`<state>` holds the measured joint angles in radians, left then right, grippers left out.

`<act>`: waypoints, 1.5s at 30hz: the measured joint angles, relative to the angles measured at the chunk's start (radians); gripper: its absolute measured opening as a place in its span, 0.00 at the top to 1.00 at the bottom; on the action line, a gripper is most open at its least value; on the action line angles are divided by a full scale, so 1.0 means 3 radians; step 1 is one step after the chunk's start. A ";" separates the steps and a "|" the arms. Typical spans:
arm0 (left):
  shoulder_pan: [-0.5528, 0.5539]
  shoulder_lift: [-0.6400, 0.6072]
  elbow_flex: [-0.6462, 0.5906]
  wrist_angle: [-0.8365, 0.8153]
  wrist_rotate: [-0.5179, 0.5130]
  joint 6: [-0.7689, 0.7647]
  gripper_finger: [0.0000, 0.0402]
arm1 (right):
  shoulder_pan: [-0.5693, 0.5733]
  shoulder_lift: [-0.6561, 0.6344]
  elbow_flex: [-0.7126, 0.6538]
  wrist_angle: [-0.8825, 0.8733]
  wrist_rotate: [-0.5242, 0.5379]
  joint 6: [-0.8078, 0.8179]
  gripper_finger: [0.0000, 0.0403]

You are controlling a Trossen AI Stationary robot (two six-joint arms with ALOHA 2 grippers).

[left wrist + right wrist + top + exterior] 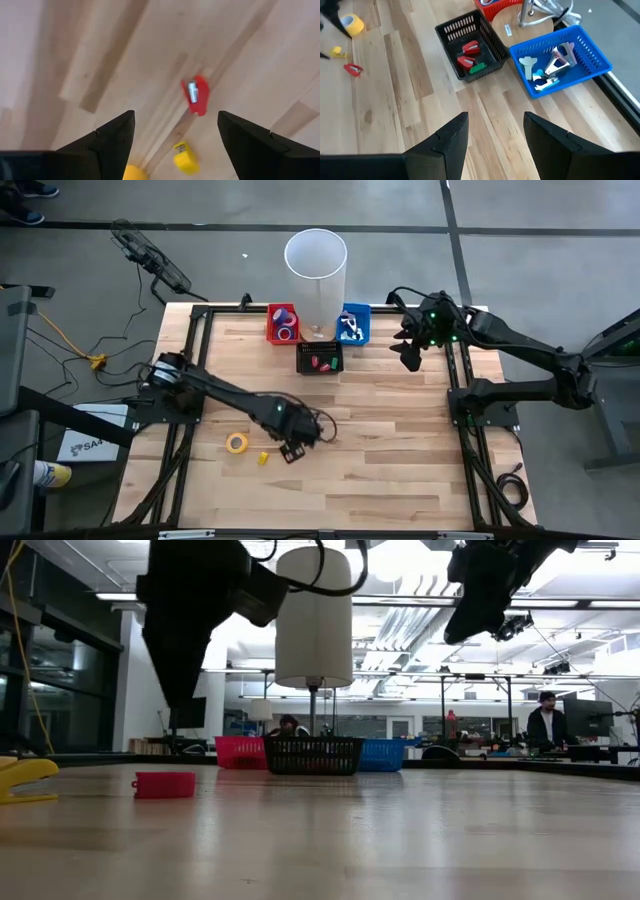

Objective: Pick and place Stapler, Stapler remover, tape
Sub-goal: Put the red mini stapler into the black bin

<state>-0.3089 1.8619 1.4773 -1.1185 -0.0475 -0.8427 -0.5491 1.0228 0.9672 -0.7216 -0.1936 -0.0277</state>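
A: Left wrist view: left gripper (175,142) points down over the plank table (75,50), jaws wide, empty; small red stapler (196,94) lies ahead between the fingers.

B: Yellow tape roll (134,173), beside it, is cut off.

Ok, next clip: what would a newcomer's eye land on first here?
Probably the tall white cylinder at the table's far edge, with three baskets at its foot: red, black and blue. Then the left gripper, jaws open above a small red stapler, a yellow piece and a yellow tape roll.
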 joint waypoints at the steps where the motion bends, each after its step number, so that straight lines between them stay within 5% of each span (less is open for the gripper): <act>1: -0.0033 0.0038 0.0000 0.0039 -0.0019 -0.0001 0.30 | 0.0000 -0.0008 0.0000 0.0001 -0.0001 0.0001 0.55; 20: -0.0367 0.0099 -0.0701 0.0868 -0.0173 -0.0633 0.30 | 0.0001 -0.0047 0.0000 0.0001 -0.0003 -0.0001 0.55; 34: -0.0370 0.0089 -0.0871 0.1171 -0.0316 -0.0635 0.31 | 0.0001 -0.0049 0.0000 -0.0001 -0.0001 0.0001 0.55; 45: -0.0370 0.0093 -0.0874 0.1267 -0.0366 -0.0643 0.58 | 0.0001 -0.0049 0.0000 0.0000 -0.0001 0.0004 0.55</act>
<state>-0.4198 1.8896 1.2152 -0.7384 -0.1573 -1.0355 -0.5488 1.0080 0.9672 -0.7216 -0.1940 -0.0265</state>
